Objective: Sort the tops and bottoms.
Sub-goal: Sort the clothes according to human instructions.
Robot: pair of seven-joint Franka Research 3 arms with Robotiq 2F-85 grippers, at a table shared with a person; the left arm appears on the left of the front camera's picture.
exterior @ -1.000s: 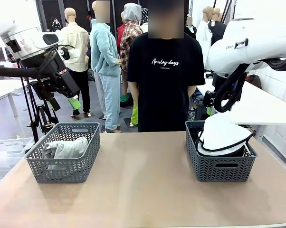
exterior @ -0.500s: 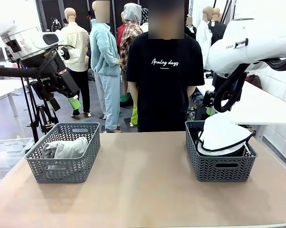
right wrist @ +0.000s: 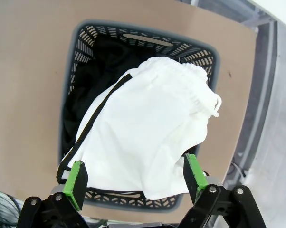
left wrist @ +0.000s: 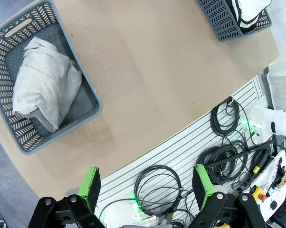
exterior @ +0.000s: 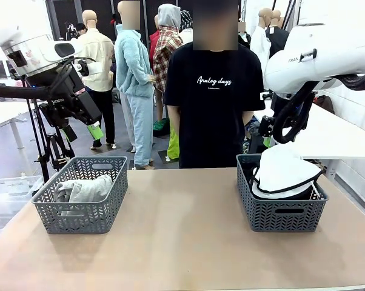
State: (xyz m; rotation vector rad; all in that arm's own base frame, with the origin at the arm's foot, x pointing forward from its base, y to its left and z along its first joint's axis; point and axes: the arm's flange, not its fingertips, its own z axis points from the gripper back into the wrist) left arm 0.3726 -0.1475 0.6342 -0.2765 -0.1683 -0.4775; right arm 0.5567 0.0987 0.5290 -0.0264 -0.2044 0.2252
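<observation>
The sorting looks finished, so the step in hand is likely a clean retreat, or a last check of both baskets.

Take the left basket [exterior: 80,202] as landmark. The grey knit top [exterior: 84,190] lies bunched inside it, below the rim. Far to its right, across a bare stretch of tabletop [exterior: 182,236], stands the right basket [exterior: 281,209]. The white shorts [right wrist: 147,142] are heaped in that one, over black bottoms [right wrist: 93,80], and they rise above the rim; one hem droops over the basket wall nearest the right gripper.

The left gripper [left wrist: 145,183] hangs high above and behind the left basket, jaws apart and empty. The right gripper [right wrist: 136,178] hangs above the right basket, jaws apart too, holding nothing. A person [exterior: 214,103] stands at the far side of the tabletop, about midway between the two baskets.

To do this well:
- Keep both grippers high and lift straight away from the baskets, so no finger catches the drawstring [right wrist: 214,105] or the drooping hem.
- If tidying is wanted, I would press the shorts down at the middle, not pull at the edge, since loose cloth drags its neighbours out.
- Leave the grey knit top alone; it sits well.
</observation>
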